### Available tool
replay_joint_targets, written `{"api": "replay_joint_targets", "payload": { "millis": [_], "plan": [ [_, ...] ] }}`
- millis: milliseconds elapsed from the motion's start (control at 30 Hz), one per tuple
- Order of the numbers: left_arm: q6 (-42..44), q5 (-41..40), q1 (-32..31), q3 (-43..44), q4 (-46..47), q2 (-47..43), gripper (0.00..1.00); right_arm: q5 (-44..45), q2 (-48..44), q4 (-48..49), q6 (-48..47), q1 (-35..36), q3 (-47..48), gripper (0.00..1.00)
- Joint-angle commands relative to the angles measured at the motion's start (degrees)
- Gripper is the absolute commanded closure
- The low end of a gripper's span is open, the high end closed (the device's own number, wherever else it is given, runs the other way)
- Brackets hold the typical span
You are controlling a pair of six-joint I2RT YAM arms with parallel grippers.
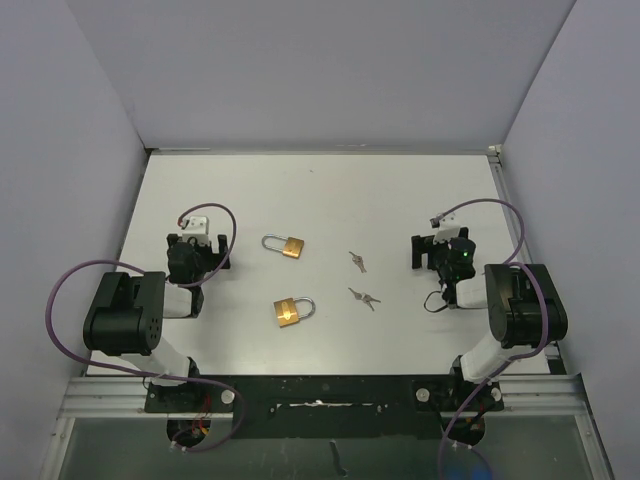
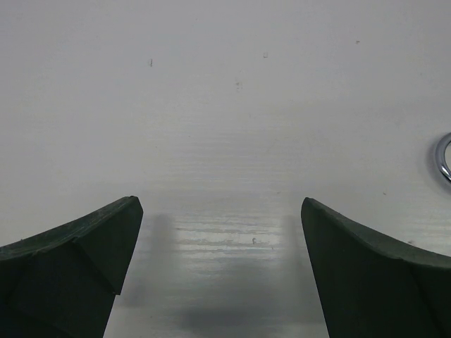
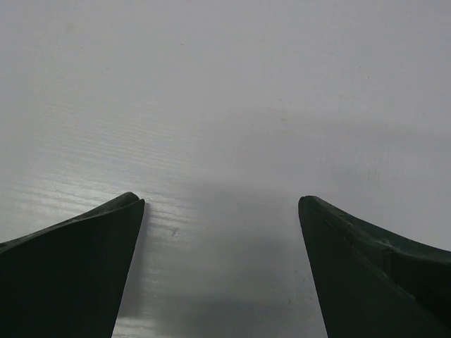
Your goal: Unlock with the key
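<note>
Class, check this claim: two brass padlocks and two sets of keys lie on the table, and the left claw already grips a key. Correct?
Not quite: the left claw is open and grips nothing, as the left wrist view shows. The rest holds.

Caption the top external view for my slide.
Left gripper and right gripper open, empty; far padlock, near padlock, far keys and near keys lie between them.

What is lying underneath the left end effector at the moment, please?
Only bare white table shows beneath the open left end effector. A padlock's chrome shackle peeks in at the wrist view's right edge. The surface directly under both fingers is bare.
</note>
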Motion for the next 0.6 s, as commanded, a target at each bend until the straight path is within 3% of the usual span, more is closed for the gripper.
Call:
{"api": "replay_joint_targets", "payload": {
  "millis": [0,100,167,200,267,333,467,567],
  "plan": [
    [0.3,-0.1,0.3,1.1,1.7,-0.4,0.02,8.1,-3.2,1.9,-0.6,3.3,0.7,0.02],
    [0.5,-1.4,-0.5,4.5,-8.4,-6.1,0.02,18.6,-9.4,-12.1,-3.5,9.5,6.6,0.02],
    [0.2,-3.3,-1.8,8.3,-18.9,-11.4,0.02,26.0,-11.8,-22.8,3.3,12.5,14.1,0.02],
    [-2.0,-5.4,-2.3,10.1,-23.1,-13.7,0.02,24.4,-12.6,-33.3,7.1,12.7,18.2,0.02],
    [-10.6,-8.3,-2.3,13.4,-32.6,-18.3,0.02,19.9,-14.1,-44.4,10.3,13.1,25.0,0.02],
    [-21.6,-9.6,-2.1,16.3,-39.8,-22.7,0.02,12.8,-16.6,-47.8,11.3,13.3,27.3,0.02],
    [-25.3,1.9,-1.6,15.9,-40.6,-29.1,0.02,0.2,-22.9,-46.0,16.7,11.7,24.7,0.02],
    [-28.4,6.2,-1.6,15.3,-39.4,-31.4,0.02,-5.4,-25.4,-43.2,20.7,11.1,21.7,0.02]
  ]
}}
